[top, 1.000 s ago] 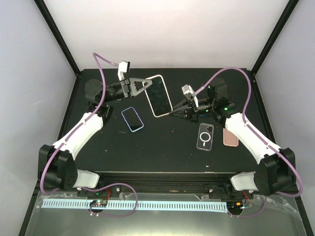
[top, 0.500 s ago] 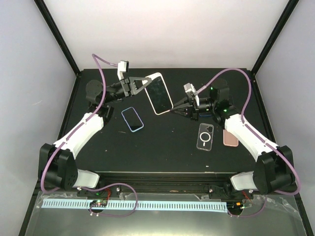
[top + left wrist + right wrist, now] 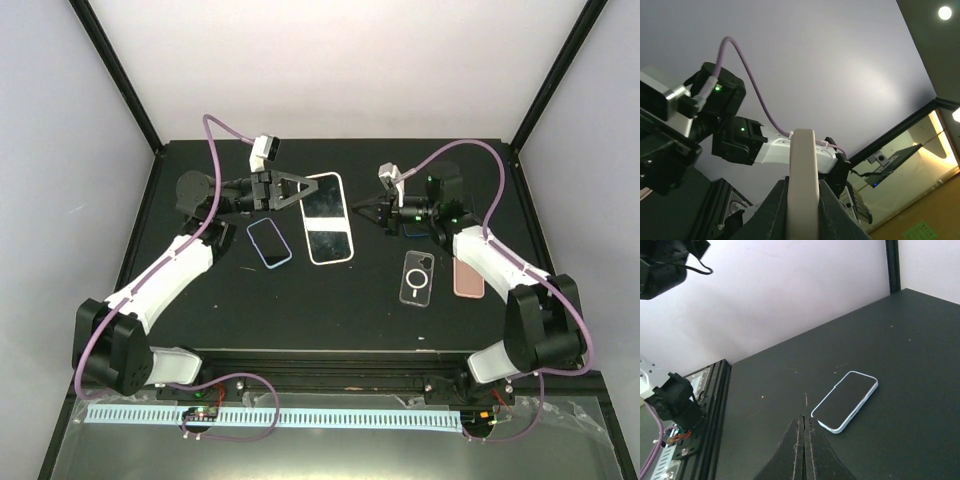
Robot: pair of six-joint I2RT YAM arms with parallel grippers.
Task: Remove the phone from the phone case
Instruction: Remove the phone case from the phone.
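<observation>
A large phone with a dark screen sits in a cream phone case (image 3: 328,220), held above the table. My left gripper (image 3: 303,188) is shut on the case's top left edge. In the left wrist view the cream case edge (image 3: 803,165) stands upright between the two dark fingers (image 3: 774,210). My right gripper (image 3: 353,209) is close by the case's right edge, shut with nothing in it. In the right wrist view its fingertips (image 3: 803,418) are pressed together over the bare black table, and the cream case is out of that view.
A smaller phone in a light blue case (image 3: 269,242) lies on the table left of centre, also seen as the blue-cased phone (image 3: 845,401) from the right wrist. A clear case with a ring (image 3: 417,277) and a pink case (image 3: 467,278) lie at the right.
The left gripper has swung the cased phone right and down, so it now lies straighter. The right gripper has come off the phone's lower corner, moved up a little and shut.
</observation>
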